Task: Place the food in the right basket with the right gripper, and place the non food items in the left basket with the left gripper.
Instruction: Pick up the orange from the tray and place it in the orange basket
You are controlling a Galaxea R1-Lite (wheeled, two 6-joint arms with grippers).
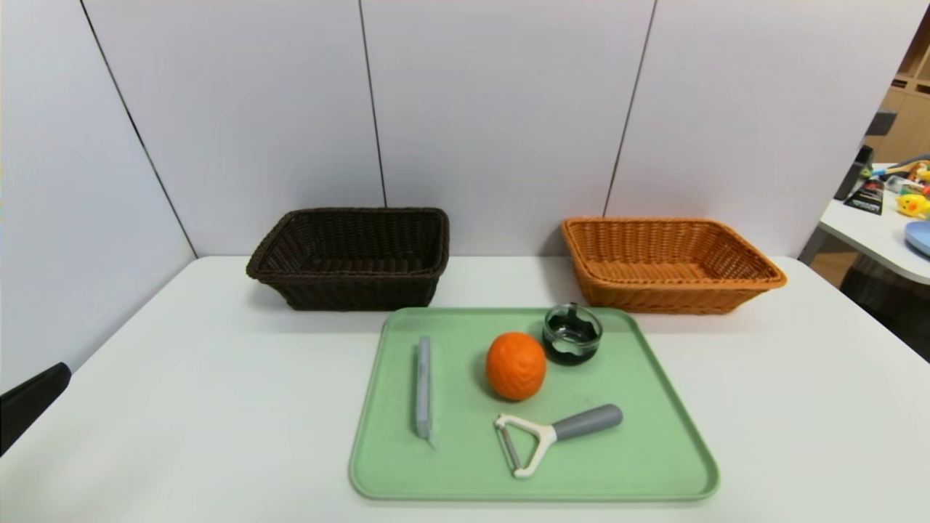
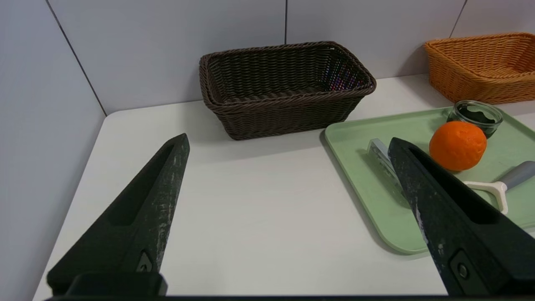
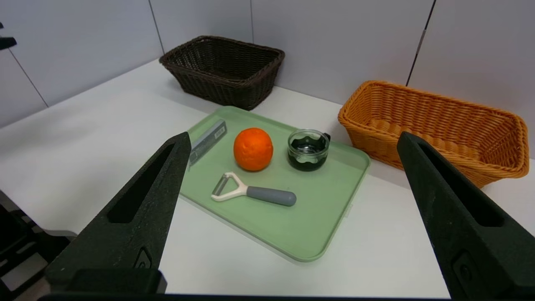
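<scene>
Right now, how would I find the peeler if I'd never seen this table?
Find the green tray in front of the two baskets. The peeler lies at its near edge, in front of the orange. Nothing else there has a white Y-shaped head and a grey handle.

A white table in a pale, panelled corner

The white table (image 1: pixel 182 378) runs wide and smooth, its far edge set against a wall of pale grey panels (image 1: pixel 501 109) split by thin dark seams; a like panel (image 1: pixel 65 218) closes in the left side, so table and walls meet in a corner at far left. The light is soft and even, throwing only faint shadows on the tabletop. Off to the right the wall ends, and there stands a second white table (image 1: pixel 872 236) crowded with small bright objects, with light wooden shelving (image 1: pixel 908 109) behind it and a dark floor below.
</scene>
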